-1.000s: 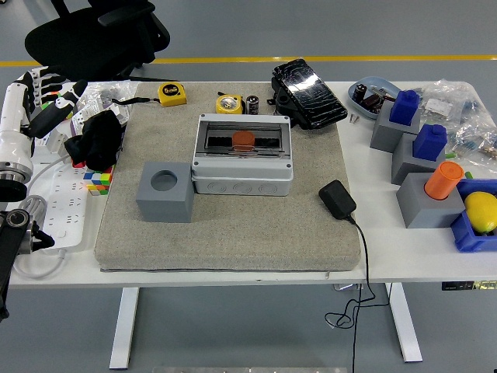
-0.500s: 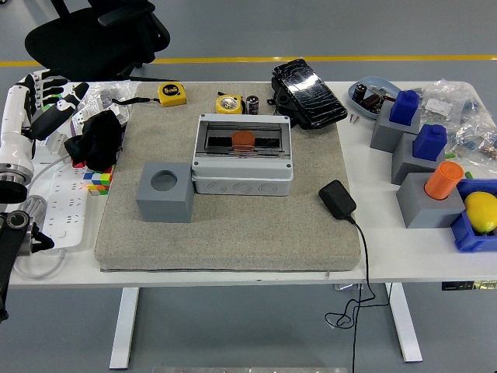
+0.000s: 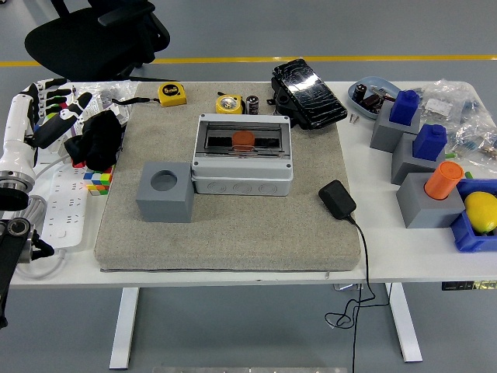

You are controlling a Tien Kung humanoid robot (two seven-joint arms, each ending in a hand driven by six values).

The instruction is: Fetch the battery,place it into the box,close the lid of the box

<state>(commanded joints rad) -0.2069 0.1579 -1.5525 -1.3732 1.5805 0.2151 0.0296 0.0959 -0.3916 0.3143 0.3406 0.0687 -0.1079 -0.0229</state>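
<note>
Grey workshop flooring with a yellow line and a black office chair is seen beyond a white counter, most of which is covered by a coarse grey felt mat.

Nearest on the mat, at about 8 o'clock from the mat's middle, a grey cube block with a round hole is set, and a black power adapter lies at 4 o'clock. The grey plastic box with a clear hinged lid stands just past the middle.

Farther off, at 12 o'clock from the box, the small dark cylindrical battery stands upright at the mat's far edge, just beside a yellow tape measure. It is judged to be light, rigid and smooth, so likely to roll or slip; a pinch across its sides from above seems best, with little room on the tape-measure side.

At 9 o'clock, the left hand is held over the counter's left edge, fingers loosely spread and holding nothing. The right hand is not seen.
</note>
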